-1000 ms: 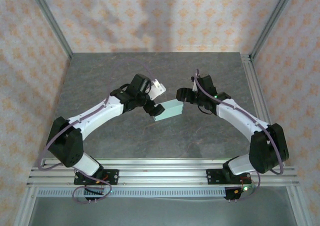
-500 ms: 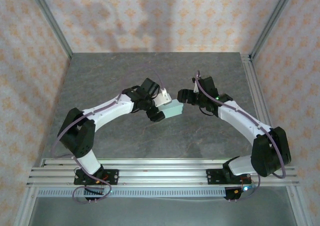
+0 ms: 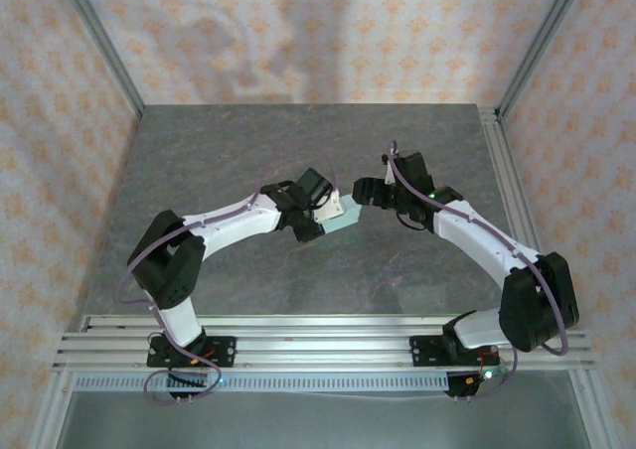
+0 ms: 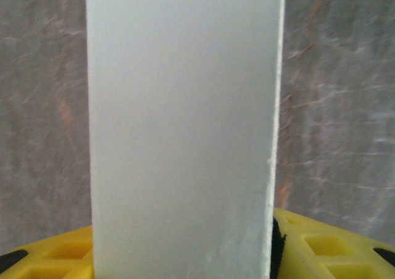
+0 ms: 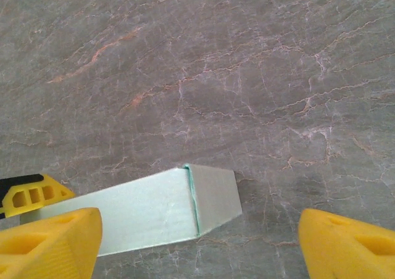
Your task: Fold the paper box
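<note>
1. Paper box [image 3: 344, 214] lies on the table [image 3: 248, 151] between both grippers, apparently already a closed block; little folding seems left.
2. Left gripper [image 3: 322, 211] straddles one end, grip impossible to tell; right gripper [image 5: 197, 245] hangs open over the other.

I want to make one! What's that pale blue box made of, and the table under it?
The paper box looks like thin card, matte and pale mint, with crisp folded edges and flat faces. The table looks like grey stone or a stone-look sheet, with pale and rusty veins; which, I cannot tell.
</note>
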Robot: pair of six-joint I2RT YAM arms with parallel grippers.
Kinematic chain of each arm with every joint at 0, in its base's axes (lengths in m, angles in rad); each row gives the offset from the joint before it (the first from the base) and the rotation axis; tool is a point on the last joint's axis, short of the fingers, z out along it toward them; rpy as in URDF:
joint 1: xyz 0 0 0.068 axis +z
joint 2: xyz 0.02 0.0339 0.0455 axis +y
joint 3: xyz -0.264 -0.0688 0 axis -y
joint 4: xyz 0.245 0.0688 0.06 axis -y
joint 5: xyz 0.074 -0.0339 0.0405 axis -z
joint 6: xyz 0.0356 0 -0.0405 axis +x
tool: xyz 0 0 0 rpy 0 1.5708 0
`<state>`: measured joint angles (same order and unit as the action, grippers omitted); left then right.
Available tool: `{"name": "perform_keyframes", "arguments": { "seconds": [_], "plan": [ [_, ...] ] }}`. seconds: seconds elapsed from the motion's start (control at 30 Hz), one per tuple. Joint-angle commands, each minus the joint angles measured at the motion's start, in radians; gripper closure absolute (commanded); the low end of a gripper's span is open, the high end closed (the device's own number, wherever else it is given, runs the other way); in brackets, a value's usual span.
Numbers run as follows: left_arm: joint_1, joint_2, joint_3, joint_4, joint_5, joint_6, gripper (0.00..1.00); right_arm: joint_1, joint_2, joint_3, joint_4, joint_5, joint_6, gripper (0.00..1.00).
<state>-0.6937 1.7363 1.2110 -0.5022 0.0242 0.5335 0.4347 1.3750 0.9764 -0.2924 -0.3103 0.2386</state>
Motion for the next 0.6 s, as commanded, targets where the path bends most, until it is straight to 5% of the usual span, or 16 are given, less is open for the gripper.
{"name": "perform_keyframes", "arguments": {
  "seconds": [0.0,0.23,0.47,0.57],
  "plan": [
    [-0.01,-0.054,-0.051,0.071,-0.174,0.025,0.44,-0.004,-0.033,-0.02,-0.019,0.036,-0.002,0.18],
    [-0.064,-0.076,-0.124,0.238,-0.453,0.092,0.42,-0.005,-0.015,-0.047,0.025,0.035,0.019,0.18],
    [-0.074,-0.06,-0.132,0.196,-0.39,0.057,0.21,-0.007,-0.025,-0.069,0.037,0.043,0.026,0.18],
    [-0.077,-0.101,-0.147,0.164,-0.257,0.013,0.17,-0.006,-0.043,-0.075,0.02,0.057,0.02,0.18]
  ]
}}
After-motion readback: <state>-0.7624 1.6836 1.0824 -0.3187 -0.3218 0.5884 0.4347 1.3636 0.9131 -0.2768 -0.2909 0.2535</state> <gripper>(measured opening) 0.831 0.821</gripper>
